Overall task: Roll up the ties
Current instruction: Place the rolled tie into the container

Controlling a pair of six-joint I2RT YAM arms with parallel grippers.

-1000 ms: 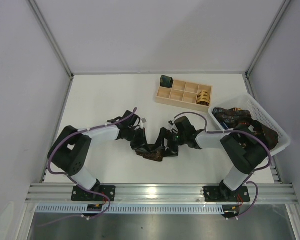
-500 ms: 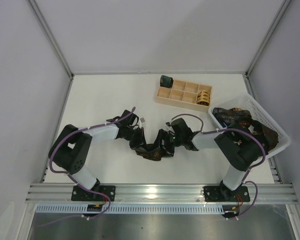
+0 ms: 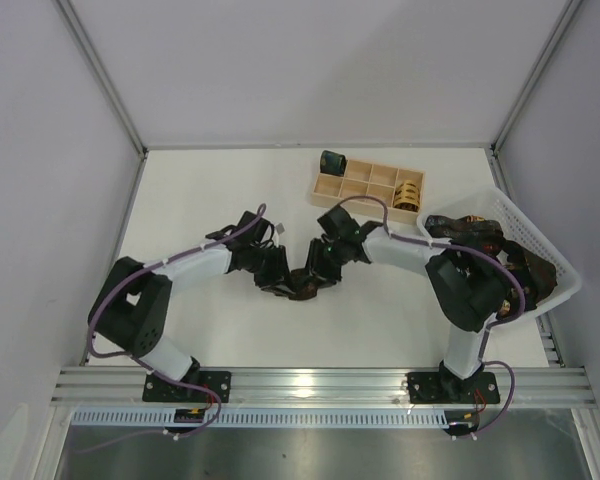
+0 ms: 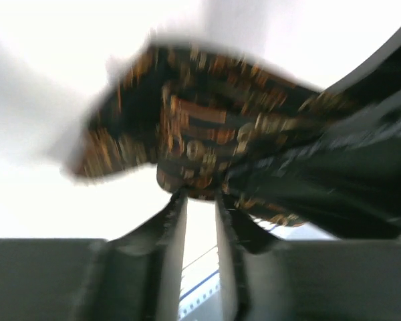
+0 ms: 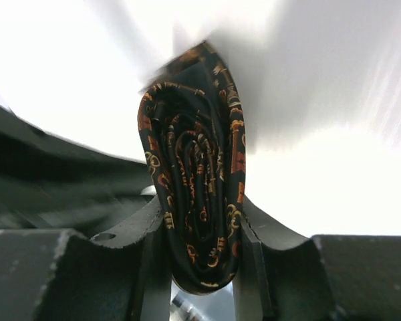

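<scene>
1. The two arms have swung away from their bases. A second ago they met low in the middle of the top view; now they meet higher up, closer to the tray.
2. The left gripper [image 3: 280,277] sits at mid-frame, just left of the rolled tie [image 3: 302,287]. In its wrist view the fingers [image 4: 170,254] stand a narrow slit apart with light showing between them. The patterned fabric meets their tips, but blur hides whether they nip it: I cannot tell.
3. The rolled tie lies on the white table [image 3: 200,200] between the two grippers. It has moved up the frame with them and looks more tightly bunched than the looser dark heap of a second ago.
4. The right gripper [image 3: 318,270] is just right of the tie. Its forearm, which ran nearly level across the frame before, now slants up and left from the elbow. In its wrist view the two fingers press on either side of the coil, pinching it upright with the spiral of layers facing the camera.
5. At right, the white mesh basket [image 3: 538,238] holds loose ties [image 3: 465,235], unchanged.
6. Farther back, the wooden compartment tray [image 3: 365,188] is where it was.
7. The gold coil [image 3: 408,192] is in the tray's right end and the dark green coil [image 3: 332,160] at its upper-left corner, both as before.
</scene>
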